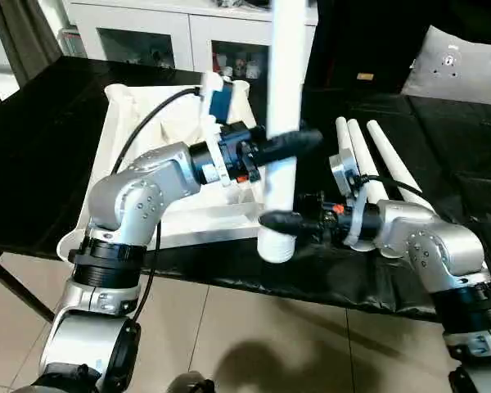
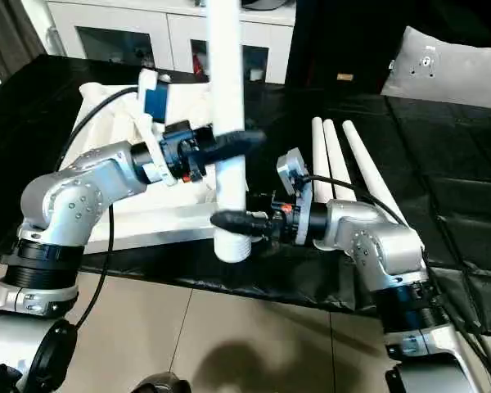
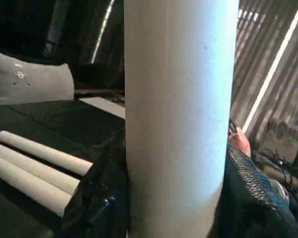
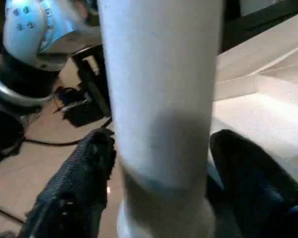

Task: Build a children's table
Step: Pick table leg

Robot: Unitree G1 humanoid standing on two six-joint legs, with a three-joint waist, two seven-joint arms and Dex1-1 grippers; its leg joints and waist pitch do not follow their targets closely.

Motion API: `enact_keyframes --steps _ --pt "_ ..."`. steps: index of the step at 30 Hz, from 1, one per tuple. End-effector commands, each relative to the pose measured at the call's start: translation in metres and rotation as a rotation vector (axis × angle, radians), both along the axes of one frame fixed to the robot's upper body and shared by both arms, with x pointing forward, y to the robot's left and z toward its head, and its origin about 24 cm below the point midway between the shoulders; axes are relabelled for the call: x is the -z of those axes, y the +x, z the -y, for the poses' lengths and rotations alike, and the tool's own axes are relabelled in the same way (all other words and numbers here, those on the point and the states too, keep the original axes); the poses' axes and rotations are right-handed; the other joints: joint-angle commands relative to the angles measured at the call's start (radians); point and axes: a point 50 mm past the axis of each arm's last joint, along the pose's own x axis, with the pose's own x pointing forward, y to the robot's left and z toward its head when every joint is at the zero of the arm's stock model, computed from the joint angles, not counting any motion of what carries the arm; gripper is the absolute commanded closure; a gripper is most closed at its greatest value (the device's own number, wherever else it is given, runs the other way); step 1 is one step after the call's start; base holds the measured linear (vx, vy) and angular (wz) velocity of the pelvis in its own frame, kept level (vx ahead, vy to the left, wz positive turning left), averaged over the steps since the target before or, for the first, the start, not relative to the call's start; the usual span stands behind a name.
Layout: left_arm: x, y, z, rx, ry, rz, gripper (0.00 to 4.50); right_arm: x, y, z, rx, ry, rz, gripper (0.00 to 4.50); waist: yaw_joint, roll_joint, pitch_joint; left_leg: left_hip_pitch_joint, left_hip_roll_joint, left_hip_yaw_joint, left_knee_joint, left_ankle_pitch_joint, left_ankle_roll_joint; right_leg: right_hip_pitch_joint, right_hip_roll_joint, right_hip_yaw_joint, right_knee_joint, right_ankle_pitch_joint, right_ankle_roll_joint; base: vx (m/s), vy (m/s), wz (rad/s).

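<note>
While held upright over the black tabletop's near edge, white leg gripped once: left gripper fingers clamped around mid shaft, right gripper fingers still open near threaded lower end. Inverted table top lying behind left arm. Three spare legs resting side by side beside right arm.

Home-like room, likely a living area: white cabinet with glass doors holding small items along the back wall, beige tiled floor, grey cushion on dark furniture, black-covered work table, curtain at one side.
</note>
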Motion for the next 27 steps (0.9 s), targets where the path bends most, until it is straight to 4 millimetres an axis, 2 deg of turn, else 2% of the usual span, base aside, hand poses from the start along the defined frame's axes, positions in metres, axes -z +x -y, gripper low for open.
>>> enact_keyframes --steps 1,9,17,27 --pt "-0.008 -0.003 0.004 0.040 0.018 0.053 2.68 -0.008 0.003 0.002 -0.037 -0.011 0.021 0.91 0.002 -0.014 -0.073 0.022 0.092 -0.041 -0.061 -0.052 0.065 0.051 -0.148 0.077 -0.083 -0.171 -0.099 0.000 0.000 0.00" --pt "-0.010 -0.011 0.008 0.146 0.044 0.095 2.68 -0.011 0.004 0.001 -0.092 -0.012 0.033 0.81 0.003 -0.013 -0.074 0.022 0.094 -0.040 -0.060 -0.035 0.075 0.050 -0.147 0.076 -0.077 -0.144 -0.113 0.000 0.000 0.00" --pt "-0.013 -0.011 0.010 0.163 0.036 0.107 2.68 -0.007 0.000 -0.004 -0.163 -0.028 0.024 0.81 0.002 -0.014 -0.073 0.021 0.093 -0.041 -0.059 -0.043 0.071 0.051 -0.146 0.075 -0.080 -0.162 -0.112 0.000 0.000 0.00" --pt "-0.013 -0.012 0.011 0.185 0.041 0.113 2.68 -0.006 0.004 -0.010 -0.158 -0.007 0.043 0.81 0.002 -0.011 -0.076 0.022 0.095 -0.041 -0.057 -0.036 0.075 0.050 -0.147 0.076 -0.075 -0.130 -0.127 0.000 0.000 0.00"
